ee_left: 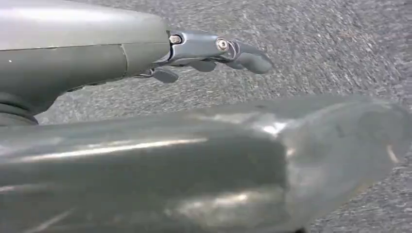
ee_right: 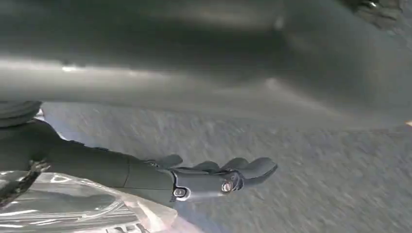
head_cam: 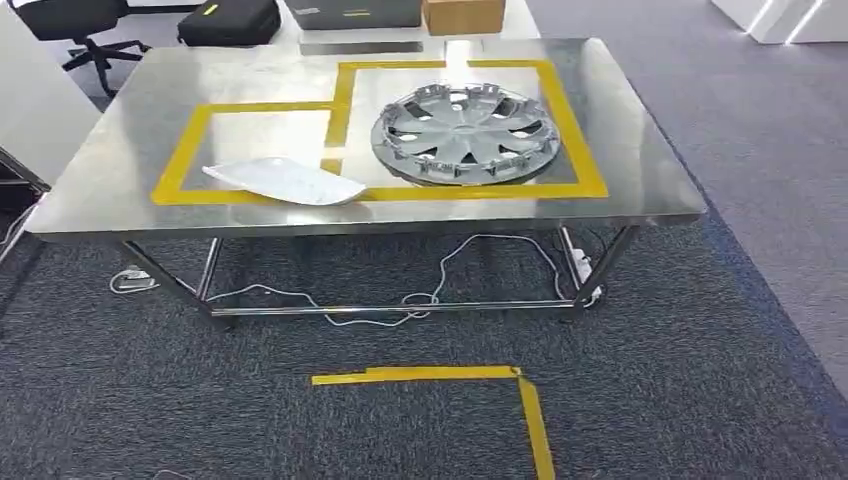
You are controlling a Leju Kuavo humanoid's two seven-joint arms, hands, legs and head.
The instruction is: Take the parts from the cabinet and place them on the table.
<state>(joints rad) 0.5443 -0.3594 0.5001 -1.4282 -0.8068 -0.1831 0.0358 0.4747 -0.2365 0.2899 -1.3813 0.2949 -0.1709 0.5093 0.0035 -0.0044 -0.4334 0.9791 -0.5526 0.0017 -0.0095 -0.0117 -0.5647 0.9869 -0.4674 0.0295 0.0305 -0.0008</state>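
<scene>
No writing can be read anywhere. On the steel bench (head_cam: 120, 190), a silver wheel cover (head_cam: 465, 133) lies in the right yellow-taped square; a white flat part (head_cam: 285, 181) rests on the tape at the front edge. A cardboard box (head_cam: 463, 15) and black case (head_cam: 230, 22) sit beyond. Cables trail on grey carpet (head_cam: 700, 380). The left hand (ee_left: 214, 51) hangs slack and empty; the right hand (ee_right: 214, 177), blurred, seems likewise empty.
</scene>
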